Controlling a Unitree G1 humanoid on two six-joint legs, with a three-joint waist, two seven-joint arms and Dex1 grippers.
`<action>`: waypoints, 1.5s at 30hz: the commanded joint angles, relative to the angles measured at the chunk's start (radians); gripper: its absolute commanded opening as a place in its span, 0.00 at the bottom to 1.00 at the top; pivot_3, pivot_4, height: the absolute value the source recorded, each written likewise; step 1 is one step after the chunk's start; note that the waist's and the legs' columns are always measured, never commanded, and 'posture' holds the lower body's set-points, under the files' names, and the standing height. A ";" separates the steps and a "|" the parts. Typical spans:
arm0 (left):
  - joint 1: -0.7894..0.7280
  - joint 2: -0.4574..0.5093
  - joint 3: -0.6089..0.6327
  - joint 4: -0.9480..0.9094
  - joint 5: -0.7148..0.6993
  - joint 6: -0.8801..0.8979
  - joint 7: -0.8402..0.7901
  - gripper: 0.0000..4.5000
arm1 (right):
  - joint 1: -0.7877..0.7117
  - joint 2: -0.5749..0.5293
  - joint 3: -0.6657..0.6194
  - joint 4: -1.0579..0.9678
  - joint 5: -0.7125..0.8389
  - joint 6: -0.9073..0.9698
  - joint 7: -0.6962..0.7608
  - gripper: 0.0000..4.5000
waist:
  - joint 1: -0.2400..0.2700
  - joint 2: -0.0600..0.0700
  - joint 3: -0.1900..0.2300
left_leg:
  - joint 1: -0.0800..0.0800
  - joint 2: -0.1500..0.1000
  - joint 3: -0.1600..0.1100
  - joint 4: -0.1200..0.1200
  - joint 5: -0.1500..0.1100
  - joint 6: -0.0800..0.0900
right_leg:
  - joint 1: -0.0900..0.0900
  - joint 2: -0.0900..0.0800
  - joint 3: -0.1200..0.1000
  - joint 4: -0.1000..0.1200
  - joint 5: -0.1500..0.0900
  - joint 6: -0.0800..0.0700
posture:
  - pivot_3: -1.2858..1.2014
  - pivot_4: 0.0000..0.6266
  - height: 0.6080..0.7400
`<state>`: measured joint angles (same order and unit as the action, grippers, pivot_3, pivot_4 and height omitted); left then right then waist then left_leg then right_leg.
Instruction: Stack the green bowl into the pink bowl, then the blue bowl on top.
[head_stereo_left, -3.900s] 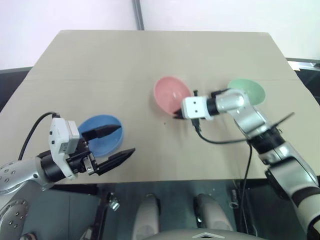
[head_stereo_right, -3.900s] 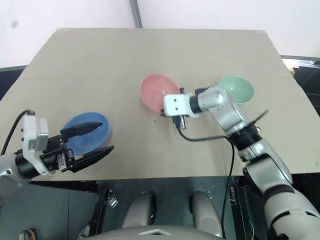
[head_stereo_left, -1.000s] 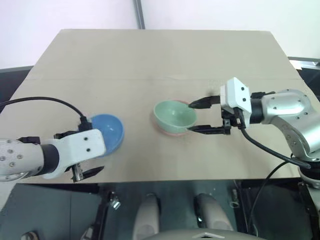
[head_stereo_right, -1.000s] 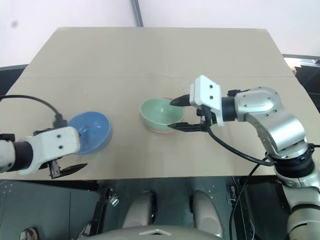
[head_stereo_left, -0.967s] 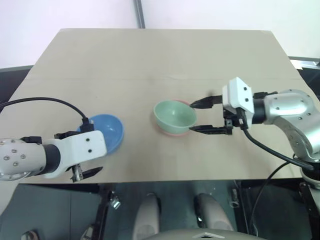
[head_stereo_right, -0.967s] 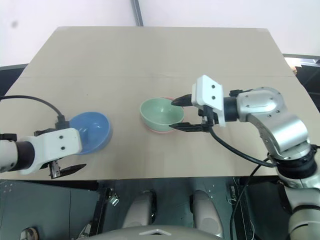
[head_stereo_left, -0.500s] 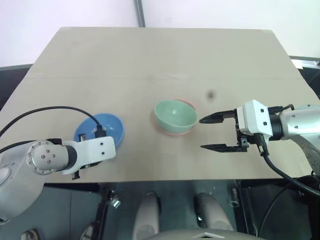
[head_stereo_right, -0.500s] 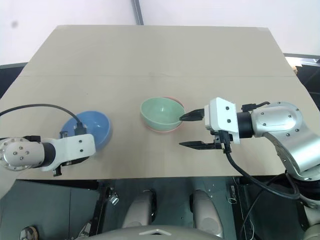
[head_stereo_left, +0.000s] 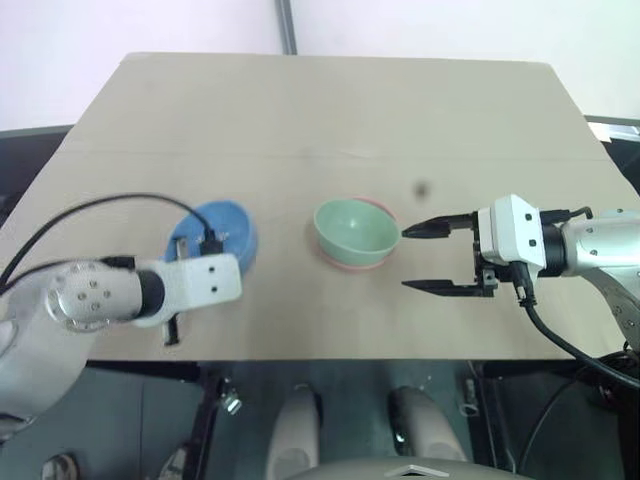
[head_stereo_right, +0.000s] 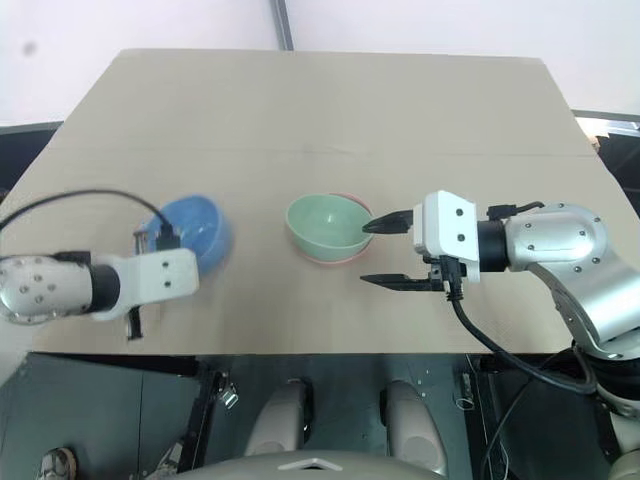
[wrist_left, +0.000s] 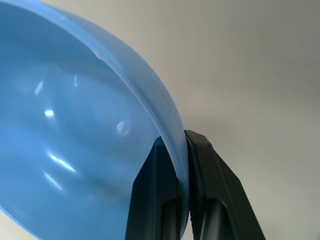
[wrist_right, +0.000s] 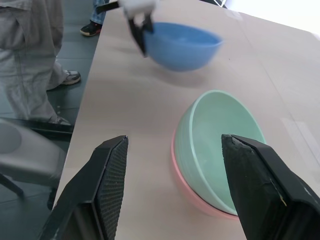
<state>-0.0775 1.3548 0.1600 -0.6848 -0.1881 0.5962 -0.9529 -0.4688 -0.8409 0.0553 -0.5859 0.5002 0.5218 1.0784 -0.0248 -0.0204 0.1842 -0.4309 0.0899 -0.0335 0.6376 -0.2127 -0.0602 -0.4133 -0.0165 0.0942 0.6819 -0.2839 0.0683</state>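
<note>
The green bowl sits nested in the pink bowl, whose rim shows beneath it at mid-table. My right gripper stands open just to their right, with nothing between its fingers. Left of the pair, the blue bowl hangs tilted and blurred a little above the table. My left gripper is shut on its near rim, one finger inside the wall and one outside. The right wrist view shows the blue bowl beyond the stacked pair, pinched at its edge by the left gripper.
The tan table is bare at the back and right. A black cable loops from my left wrist over the table's left part. A person's legs stand on the floor beside the table.
My left gripper has shut on the blue bowl's rim and raised it up and rightward. The right gripper, drawn back from the green bowl, now holds still.
</note>
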 joint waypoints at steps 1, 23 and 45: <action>-0.228 0.004 -0.044 0.039 -0.071 -0.084 -0.096 0.01 | -0.007 -0.013 -0.044 -0.011 0.002 -0.012 -0.020 0.73 | 0.006 0.000 0.000 | 0.000 0.000 0.000 0.000 0.000 0.000 | 0.000 0.000 0.000 0.000 0.000 0.000 | 0.52 0.24 1.00; -1.046 -0.511 -0.612 0.787 0.177 -0.689 -0.656 0.18 | 0.151 -0.078 -0.163 -0.147 0.001 0.056 -0.176 0.73 | 0.007 0.001 0.000 | 0.000 0.000 -0.003 0.011 0.000 0.000 | 0.002 0.001 0.000 0.011 0.000 0.000 | 0.52 0.24 1.00; -0.235 -0.535 0.259 0.262 -0.140 -0.141 -0.182 0.47 | 0.245 -0.044 -0.194 -0.055 0.115 0.170 -0.221 0.73 | -0.016 0.000 -0.001 | 0.001 0.000 -0.004 0.013 0.000 0.000 | 0.003 0.001 -0.001 0.014 -0.001 0.001 | 0.52 0.24 1.00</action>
<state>-0.3661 0.8387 0.3153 -0.2912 -0.3108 0.4957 -1.1878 -0.2251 -0.8817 -0.0990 -0.6396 0.5880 0.6791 0.8627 -0.0411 -0.0202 0.1832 -0.4300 0.0899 -0.0373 0.6513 -0.2127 -0.0600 -0.4097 -0.0160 0.0929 0.6957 -0.2845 0.0694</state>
